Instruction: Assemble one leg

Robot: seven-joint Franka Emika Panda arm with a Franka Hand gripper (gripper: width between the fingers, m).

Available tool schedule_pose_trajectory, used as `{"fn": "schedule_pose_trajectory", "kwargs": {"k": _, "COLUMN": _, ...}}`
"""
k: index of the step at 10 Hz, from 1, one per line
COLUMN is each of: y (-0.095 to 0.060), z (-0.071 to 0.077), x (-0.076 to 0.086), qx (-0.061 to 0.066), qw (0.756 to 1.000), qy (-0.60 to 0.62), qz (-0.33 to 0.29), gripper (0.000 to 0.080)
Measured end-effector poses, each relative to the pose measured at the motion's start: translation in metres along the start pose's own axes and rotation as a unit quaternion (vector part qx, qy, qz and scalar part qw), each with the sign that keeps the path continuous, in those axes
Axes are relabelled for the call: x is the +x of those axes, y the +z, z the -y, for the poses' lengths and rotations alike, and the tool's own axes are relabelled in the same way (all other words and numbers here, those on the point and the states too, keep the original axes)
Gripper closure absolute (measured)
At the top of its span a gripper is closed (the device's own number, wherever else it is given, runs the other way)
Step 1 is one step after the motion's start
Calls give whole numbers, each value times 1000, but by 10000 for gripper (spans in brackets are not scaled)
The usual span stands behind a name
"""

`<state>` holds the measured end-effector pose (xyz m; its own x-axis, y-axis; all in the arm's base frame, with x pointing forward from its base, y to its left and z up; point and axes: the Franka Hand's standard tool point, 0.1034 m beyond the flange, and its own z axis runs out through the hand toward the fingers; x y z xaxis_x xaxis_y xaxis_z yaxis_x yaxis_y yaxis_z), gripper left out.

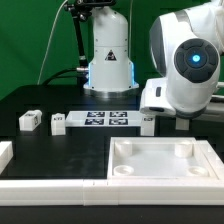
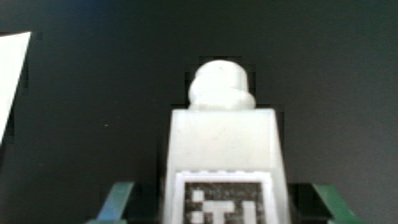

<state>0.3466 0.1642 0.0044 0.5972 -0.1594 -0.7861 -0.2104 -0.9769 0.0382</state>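
In the wrist view a leg (image 2: 224, 150) lies on the black table between my fingers. It is a white block with a rounded peg at its far end and a black-and-white tag on its near face. My gripper (image 2: 222, 203) is closed on the leg, with one green fingertip (image 2: 121, 200) against each side of the block. In the exterior view the gripper is hidden behind the arm's white wrist (image 1: 185, 70). Three more legs (image 1: 29, 120) (image 1: 57, 122) (image 1: 147, 122) lie on the table there.
The marker board (image 1: 108, 119) lies between the legs at mid table. A large white tray-like piece (image 1: 165, 160) with corner recesses lies at the front right. White parts (image 1: 50, 186) run along the front edge. A white edge (image 2: 11, 90) shows in the wrist view.
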Motion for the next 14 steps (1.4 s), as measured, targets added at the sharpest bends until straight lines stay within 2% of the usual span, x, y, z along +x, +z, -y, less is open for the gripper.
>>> {"fn": "schedule_pose_trajectory", "kwargs": {"k": 3, "y": -1, "z": 0, "x": 0, "qx": 0, "qw": 1000, "qy": 0, "qz": 0, "gripper": 511}}
{"fn": "schedule_pose_trajectory", "kwargs": {"k": 4, "y": -10, "z": -4, "x": -2, "qx": 1, "qw": 1000, "qy": -11, "qz": 6, "gripper": 511}}
{"fn": "schedule_pose_trajectory", "kwargs": {"k": 5, "y": -27, "z": -9, "x": -9, "qx": 2, "qw": 1000, "qy": -13, "qz": 13, "gripper": 511}}
{"fn": "schedule_pose_trajectory", "kwargs": {"k": 8, "y": -61, "z": -12, "x": -25, "qx": 4, "qw": 1000, "qy": -15, "qz": 12, "gripper": 511}}
{"fn": "schedule_pose_trajectory", "kwargs": {"k": 10, "y": -58, "z": -10, "x": -21, "qx": 6, "qw": 1000, "qy": -15, "qz": -4, "gripper": 511}}
{"fn": "schedule_pose_trajectory", "kwargs": {"k": 12, "y": -64, "z": -4, "x": -12, "qx": 18, "qw": 996, "qy": -18, "qz": -90, "gripper": 511}}
{"fn": "schedule_pose_trajectory", "kwargs": {"k": 13, "y": -62, "z": -5, "x": -17, "qx": 18, "qw": 993, "qy": -19, "qz": -115, "gripper": 511}}
{"fn": "schedule_pose_trajectory", "kwargs": {"k": 14, "y": -66, "z": -2, "x": -11, "qx": 26, "qw": 986, "qy": -22, "qz": -166, "gripper": 509}}
